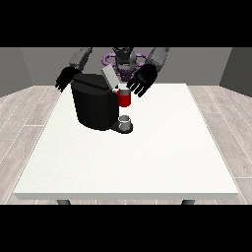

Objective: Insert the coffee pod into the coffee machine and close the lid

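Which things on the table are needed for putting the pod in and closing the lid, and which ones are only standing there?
Belong to the job:
- coffee machine
- its raised lid
- hand at the view's right

Just standing there:
- small grey cup under the machine's spout
- white table
- hand at the view's left, held apart

Grey arm segments, black hands (142, 81) and (65, 78), dark grey torso (124, 63) with purple ring-shaped parts.
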Robot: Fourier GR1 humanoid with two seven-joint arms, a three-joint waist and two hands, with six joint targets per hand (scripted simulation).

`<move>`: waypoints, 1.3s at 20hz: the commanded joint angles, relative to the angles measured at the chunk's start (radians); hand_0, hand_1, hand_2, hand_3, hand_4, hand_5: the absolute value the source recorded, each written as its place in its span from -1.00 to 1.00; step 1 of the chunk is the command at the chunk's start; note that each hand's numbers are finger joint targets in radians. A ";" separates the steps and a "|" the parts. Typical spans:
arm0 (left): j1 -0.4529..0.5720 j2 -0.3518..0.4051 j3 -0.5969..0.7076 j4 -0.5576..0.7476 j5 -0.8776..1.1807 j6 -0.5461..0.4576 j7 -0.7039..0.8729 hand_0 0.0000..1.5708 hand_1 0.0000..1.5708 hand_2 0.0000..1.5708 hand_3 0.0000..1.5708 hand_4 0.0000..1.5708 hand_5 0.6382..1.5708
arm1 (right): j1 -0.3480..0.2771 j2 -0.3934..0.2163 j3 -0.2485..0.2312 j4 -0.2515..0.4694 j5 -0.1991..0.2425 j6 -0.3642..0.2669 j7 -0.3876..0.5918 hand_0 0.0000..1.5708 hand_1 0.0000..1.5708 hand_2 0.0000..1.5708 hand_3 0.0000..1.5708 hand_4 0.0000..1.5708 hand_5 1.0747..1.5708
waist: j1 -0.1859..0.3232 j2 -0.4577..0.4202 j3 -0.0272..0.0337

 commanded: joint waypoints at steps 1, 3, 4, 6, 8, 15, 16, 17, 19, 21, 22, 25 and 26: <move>0.064 -0.026 -0.015 0.006 -0.014 0.015 -0.018 0.34 0.34 0.43 0.23 -0.54 1.00 | 0.042 -0.004 0.000 -0.013 -0.005 0.003 0.023 -1.00 -1.00 -1.00 -1.00 -0.48 1.00 | 0.014 -0.049 -0.0008; -0.016 0.005 -0.009 0.002 -0.019 0.000 -0.021 0.36 0.36 0.42 0.21 -0.54 1.00 | -0.042 0.026 0.015 -0.014 0.011 -0.033 0.022 -1.00 -1.00 -1.00 -1.00 -0.44 1.00 | 0.014 0.015 -0.0008; 0.048 -0.009 -0.019 -0.013 -0.026 0.041 -0.073 0.36 0.36 0.42 0.18 -0.53 1.00 | -0.018 -0.003 -0.029 -0.005 -0.020 -0.010 -0.015 -1.00 -1.00 -1.00 -1.00 -0.45 1.00 | 0.028 0.019 -0.0007; 0.017 -0.014 -0.025 -0.008 -0.021 -0.024 -0.043 0.16 0.16 0.30 0.10 -0.54 1.00 | -0.016 0.026 -0.013 0.013 -0.002 -0.039 -0.014 -1.00 -1.00 -1.00 -1.00 -0.39 1.00 | 0.043 -0.012 -0.0005; -0.025 0.017 -0.043 0.003 -0.053 -0.032 -0.029 -1.00 -1.00 -0.52 -0.86 -1.00 1.00 | 0.013 0.045 0.041 0.003 0.029 -0.022 -0.056 -1.00 -1.00 -1.00 -1.00 -0.42 1.00 | -0.004 0.027 -0.0003; -0.016 0.000 -0.067 -0.015 -0.073 -0.093 -0.007 -1.00 -1.00 -1.00 -1.00 -1.00 1.00 | -0.007 -0.008 -0.033 0.070 -0.011 -0.004 -0.030 -1.00 -1.00 -1.00 -1.00 -0.47 1.00 | 0.034 -0.024 -0.0003; 0.025 0.006 -0.056 -0.008 -0.068 -0.062 -0.057 -1.00 -1.00 -1.00 -1.00 -1.00 1.00 | -0.019 -0.018 -0.030 0.035 -0.009 -0.006 -0.010 -1.00 -1.00 -1.00 -1.00 -0.47 1.00 | 0.038 -0.016 -0.0007; 0.024 -0.004 -0.057 -0.002 -0.081 -0.035 -0.024 -1.00 -1.00 -1.00 -1.00 -1.00 1.00 | 0.029 0.021 0.009 0.021 0.013 -0.025 -0.018 -1.00 -1.00 -1.00 -1.00 -0.45 1.00 | 0.011 -0.033 -0.0008; 0.018 0.020 -0.048 -0.004 -0.073 -0.050 -0.082 -1.00 -1.00 -1.00 -1.00 -1.00 1.00 | -0.003 0.039 0.008 0.018 0.014 -0.051 -0.015 -1.00 -1.00 -1.00 -1.00 -0.55 1.00 | 0.028 -0.009 -0.0009; -0.015 0.052 -0.031 0.005 -0.064 -0.106 -0.039 -1.00 -1.00 -1.00 -1.00 -1.00 1.00 | 0.010 0.030 0.008 0.033 0.023 -0.052 -0.003 -1.00 -1.00 -1.00 -1.00 -0.56 1.00 | 0.032 -0.040 -0.0007; 0.015 -0.035 -0.062 -0.021 -0.078 -0.077 0.002 -1.00 -1.00 -1.00 -1.00 -1.00 1.00 | -0.024 -0.019 -0.048 0.072 -0.019 -0.018 0.015 -1.00 -1.00 -1.00 -1.00 -0.57 1.00 | 0.055 -0.065 -0.0005; 0.078 -0.065 -0.074 -0.041 -0.081 -0.063 -0.018 -1.00 -1.00 -1.00 -1.00 -1.00 1.00 | 0.083 0.051 0.005 0.089 0.026 -0.066 -0.061 -1.00 -1.00 -1.00 -1.00 -0.52 1.00 | 0.084 -0.119 -0.0006; 0.081 -0.012 -0.050 -0.028 -0.083 -0.037 -0.049 -1.00 -1.00 -1.00 -1.00 -1.00 1.00 | 0.077 0.019 0.000 0.050 0.015 -0.029 -0.059 -1.00 -1.00 -1.00 -1.00 -0.52 1.00 | 0.054 -0.087 -0.0008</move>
